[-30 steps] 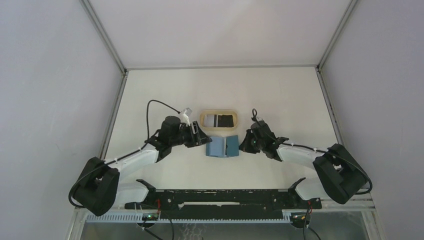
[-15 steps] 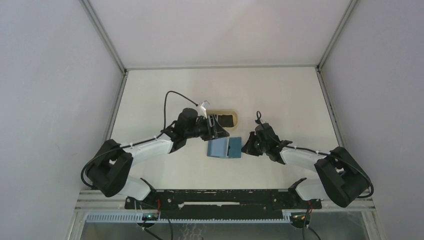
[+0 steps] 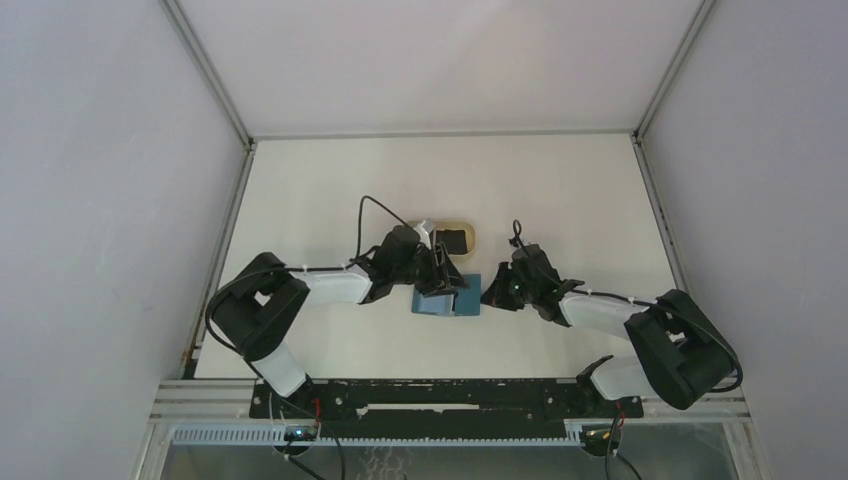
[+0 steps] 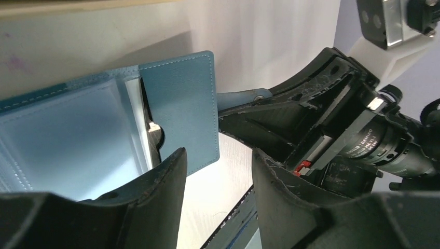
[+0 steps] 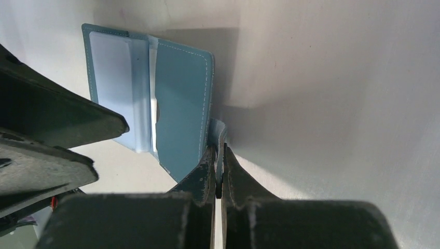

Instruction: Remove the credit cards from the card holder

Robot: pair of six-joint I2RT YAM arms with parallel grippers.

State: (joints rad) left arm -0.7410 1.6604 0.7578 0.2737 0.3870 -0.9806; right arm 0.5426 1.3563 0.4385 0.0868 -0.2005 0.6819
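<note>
At table centre, the left gripper (image 4: 218, 162) hovers over the open card holder (image 4: 181, 98), jaws parted and empty. One credit card (image 4: 152, 130) edge shows in its pocket. The right gripper (image 5: 217, 151) is clamped on the snap tab (image 5: 218, 129). Risk: this thin pinch slips, and the holder drags along with the card.

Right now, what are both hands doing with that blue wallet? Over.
Right hand shut on card holder tab. Left hand open, at the pockets. Card edge showing in pocket. Nothing seen in the way.
</note>
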